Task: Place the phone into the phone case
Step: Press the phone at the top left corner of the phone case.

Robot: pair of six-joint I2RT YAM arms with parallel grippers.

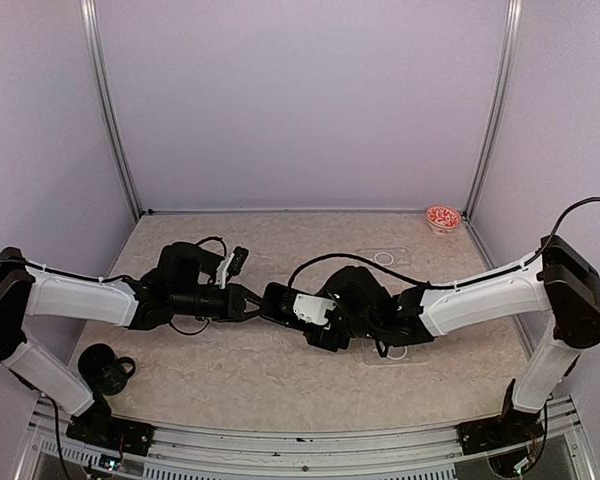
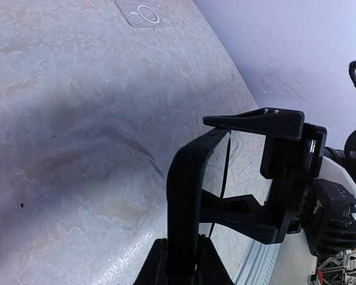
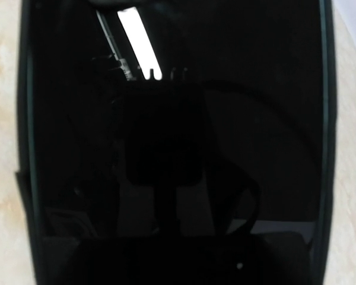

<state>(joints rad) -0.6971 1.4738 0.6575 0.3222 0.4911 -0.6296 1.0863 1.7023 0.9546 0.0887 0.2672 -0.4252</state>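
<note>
The phone (image 1: 276, 299) is a black glossy slab held in the air over the middle of the table, between both grippers. My left gripper (image 1: 252, 302) is shut on one end of it; in the left wrist view its fingers (image 2: 156, 267) pinch the phone's dark edge (image 2: 187, 196). My right gripper (image 1: 294, 306) clamps the phone across its width, one finger (image 2: 255, 122) on each side. The phone's screen (image 3: 178, 119) fills the right wrist view and hides most of that gripper. A clear phone case (image 1: 385, 257) with a ring lies flat on the table, far right of centre (image 2: 145, 13).
Another clear flat piece (image 1: 398, 352) lies under the right forearm. A black mug (image 1: 106, 368) stands at the near left. A small red-and-white dish (image 1: 442, 218) sits in the far right corner. Metal frame posts (image 1: 110, 110) and walls enclose the table.
</note>
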